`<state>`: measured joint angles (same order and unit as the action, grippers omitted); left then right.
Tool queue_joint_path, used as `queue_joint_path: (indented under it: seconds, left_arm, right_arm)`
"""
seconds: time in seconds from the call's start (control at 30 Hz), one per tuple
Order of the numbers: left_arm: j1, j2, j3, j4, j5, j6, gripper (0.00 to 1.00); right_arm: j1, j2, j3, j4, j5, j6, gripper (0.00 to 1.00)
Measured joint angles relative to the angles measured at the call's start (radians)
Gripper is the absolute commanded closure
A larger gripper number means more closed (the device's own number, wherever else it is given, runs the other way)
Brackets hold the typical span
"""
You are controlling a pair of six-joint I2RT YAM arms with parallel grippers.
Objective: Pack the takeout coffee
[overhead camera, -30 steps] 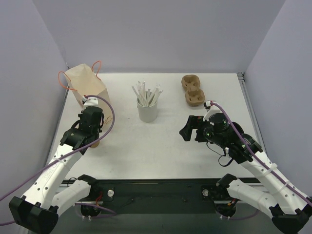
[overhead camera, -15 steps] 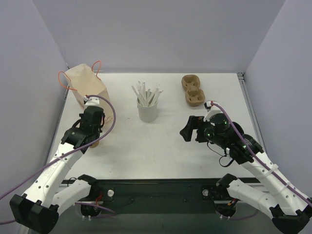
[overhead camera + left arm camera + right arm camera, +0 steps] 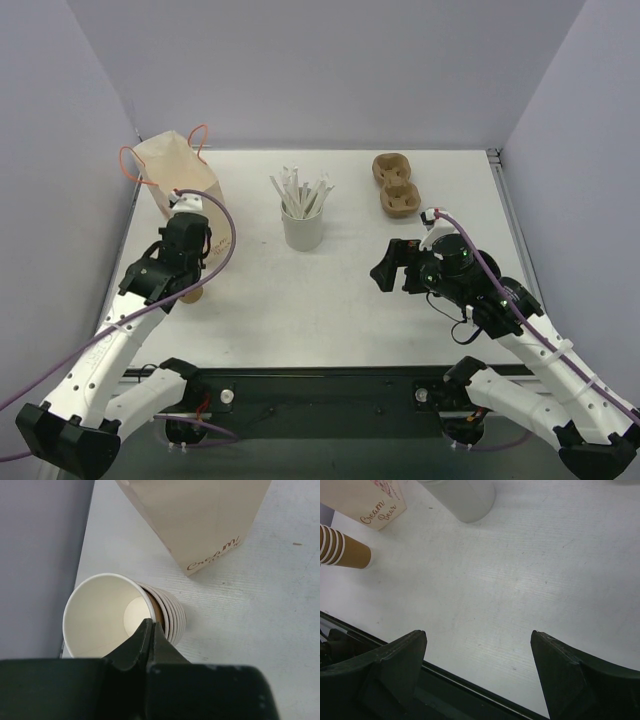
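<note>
No takeout coffee with a black lid shows in any view. A stack of lidless brown paper cups (image 3: 172, 617) stands upright by the table's left edge, its top cup (image 3: 100, 615) showing a white inside. My left gripper (image 3: 150, 624) is shut on that top cup's rim, its wall pinched between the fingers. From above, the left gripper (image 3: 186, 283) hides most of the stack (image 3: 193, 294). My right gripper (image 3: 479, 647) stands open over bare table at the right (image 3: 386, 273), holding nothing. The stack (image 3: 344, 550) is far to its left.
A cream paper bag (image 3: 178, 178) with orange handles stands just behind the stack, also in the left wrist view (image 3: 200, 520). A white cup of stirrers (image 3: 302, 228) stands mid-table. A brown pulp cup carrier (image 3: 394, 185) lies at the back right. The table's front edge (image 3: 445, 672) runs under the right gripper.
My left gripper has gone from partly open to shut on the top cup's rim and shifted slightly. The right arm has barely moved.
</note>
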<state>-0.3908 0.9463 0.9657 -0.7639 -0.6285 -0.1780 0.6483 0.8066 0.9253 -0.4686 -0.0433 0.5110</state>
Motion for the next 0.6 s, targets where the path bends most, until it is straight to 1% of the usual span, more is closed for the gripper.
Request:
queue_joint_path:
  seconds: [0.23, 0.33, 0.47, 0.6]
  left_arm:
    - [0.000, -0.003, 0.071, -0.024, -0.008, 0.008, 1.00]
    - [0.000, -0.002, 0.111, -0.059, -0.007, 0.015, 1.00]
    - [0.000, 0.000, 0.226, -0.116, 0.015, 0.026, 1.00]
    - [0.000, -0.006, 0.360, -0.145, 0.067, 0.030, 1.00]
  right_arm:
    - [0.000, 0.000, 0.000, 0.000, 0.000, 0.000, 0.12]
    - [0.000, 0.000, 0.000, -0.001, 0.000, 0.000, 0.12]
    - [0.000, 0.000, 0.002, -0.006, 0.000, 0.000, 0.12]
    - [0.000, -0.005, 0.014, -0.014, 0.001, 0.000, 0.12]
